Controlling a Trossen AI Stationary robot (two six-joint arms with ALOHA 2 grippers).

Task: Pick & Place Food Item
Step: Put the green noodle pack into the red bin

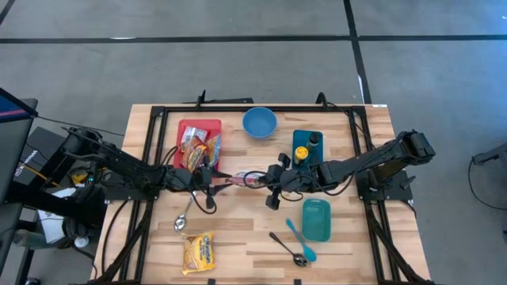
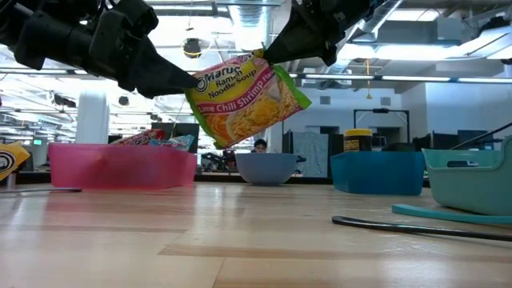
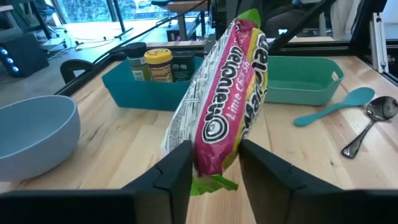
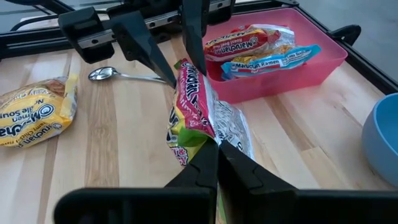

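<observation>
On the wooden table (image 2: 240, 240), nearest to the low camera, a dark-handled spoon (image 2: 416, 227) lies flat, with a teal spatula (image 2: 448, 211) just behind it. Above the middle of the table, a pink and green ramen noodle packet (image 2: 244, 96) hangs in the air between both arms. The right gripper (image 4: 211, 146) is pinched tight on one edge of the packet. The left gripper (image 3: 214, 158) has its fingers (image 3: 177, 168) on both sides of the opposite end, very close to the wrapper, but I cannot tell if they already press it.

The pink bin (image 1: 198, 131) with more ramen packets stands just behind the left gripper. The blue bowl (image 1: 259, 123), the teal tray (image 1: 315, 219) and the blue tray with bottles (image 1: 307, 146) are all near. A yellow ramen packet (image 1: 197, 252) lies alone at the front of the table.

This looks like a handover from one arm to the other. The risk, I think, is in the timing: if the right gripper lets go before the left one has a firm hold, the packet will fall on the table. The wrapper is smooth and the noodles inside are brittle, so a hold at the thin edge could slip, and a hard squeeze could crack them. If both arms pull apart while they are clamped, the wrapper may tear.
</observation>
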